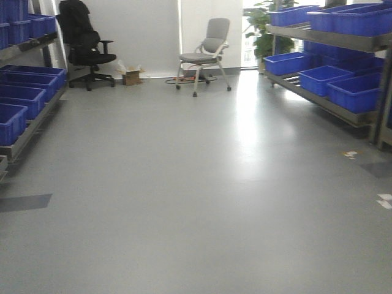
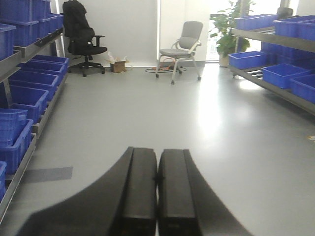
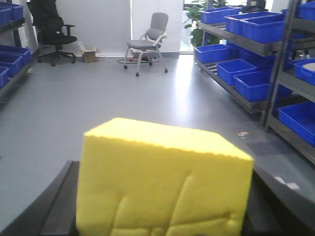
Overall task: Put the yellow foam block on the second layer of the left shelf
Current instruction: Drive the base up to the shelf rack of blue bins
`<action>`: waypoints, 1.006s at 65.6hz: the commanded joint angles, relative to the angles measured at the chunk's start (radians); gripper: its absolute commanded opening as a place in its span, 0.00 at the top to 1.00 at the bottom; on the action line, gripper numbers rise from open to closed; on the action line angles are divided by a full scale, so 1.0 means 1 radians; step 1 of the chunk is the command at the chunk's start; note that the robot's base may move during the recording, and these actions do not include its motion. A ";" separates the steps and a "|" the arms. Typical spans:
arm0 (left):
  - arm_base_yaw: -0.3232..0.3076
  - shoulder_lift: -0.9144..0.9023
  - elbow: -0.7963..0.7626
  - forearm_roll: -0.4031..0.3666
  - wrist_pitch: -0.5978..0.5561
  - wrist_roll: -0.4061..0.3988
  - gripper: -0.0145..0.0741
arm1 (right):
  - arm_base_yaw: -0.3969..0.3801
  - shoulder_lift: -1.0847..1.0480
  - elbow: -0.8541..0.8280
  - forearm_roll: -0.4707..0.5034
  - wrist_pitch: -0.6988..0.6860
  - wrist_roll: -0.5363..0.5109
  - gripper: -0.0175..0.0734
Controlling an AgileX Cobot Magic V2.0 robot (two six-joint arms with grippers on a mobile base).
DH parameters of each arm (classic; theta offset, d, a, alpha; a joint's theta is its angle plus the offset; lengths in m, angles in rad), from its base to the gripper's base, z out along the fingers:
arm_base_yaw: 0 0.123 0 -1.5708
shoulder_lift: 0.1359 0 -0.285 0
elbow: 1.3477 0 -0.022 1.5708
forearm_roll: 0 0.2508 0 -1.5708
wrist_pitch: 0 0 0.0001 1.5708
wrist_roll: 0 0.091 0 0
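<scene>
Right gripper [image 3: 165, 221] clamped the yellow foam block [image 3: 162, 167] between its 2 fingers, evidently for carrying. The left shelf [image 1: 27, 131] stood ahead-left of it. Left gripper [image 2: 157, 196] sat closed, empty, seemingly spare.

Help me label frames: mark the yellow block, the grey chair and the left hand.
Yellow block [image 3: 162, 182]: right wrist view, front face.
Grey chair [image 1: 217, 29]: front view, backrest.
Left hand [image 2: 157, 162]: left wrist view, seam between shut fingertips.
</scene>
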State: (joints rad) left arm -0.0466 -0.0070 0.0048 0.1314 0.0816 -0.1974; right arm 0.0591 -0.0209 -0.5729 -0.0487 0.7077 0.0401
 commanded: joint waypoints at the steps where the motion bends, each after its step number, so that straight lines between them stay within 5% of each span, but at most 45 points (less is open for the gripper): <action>1: -0.006 -0.002 0.026 -0.002 -0.088 -0.004 0.68 | -0.003 -0.003 -0.028 -0.008 -0.090 -0.006 0.45; 66: -0.006 -0.002 0.026 -0.002 -0.088 -0.004 0.68 | -0.003 -0.003 -0.028 -0.008 -0.091 -0.006 0.45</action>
State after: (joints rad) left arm -0.0466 -0.0070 0.0048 0.1314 0.0816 -0.1974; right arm 0.0591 -0.0209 -0.5729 -0.0487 0.7077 0.0401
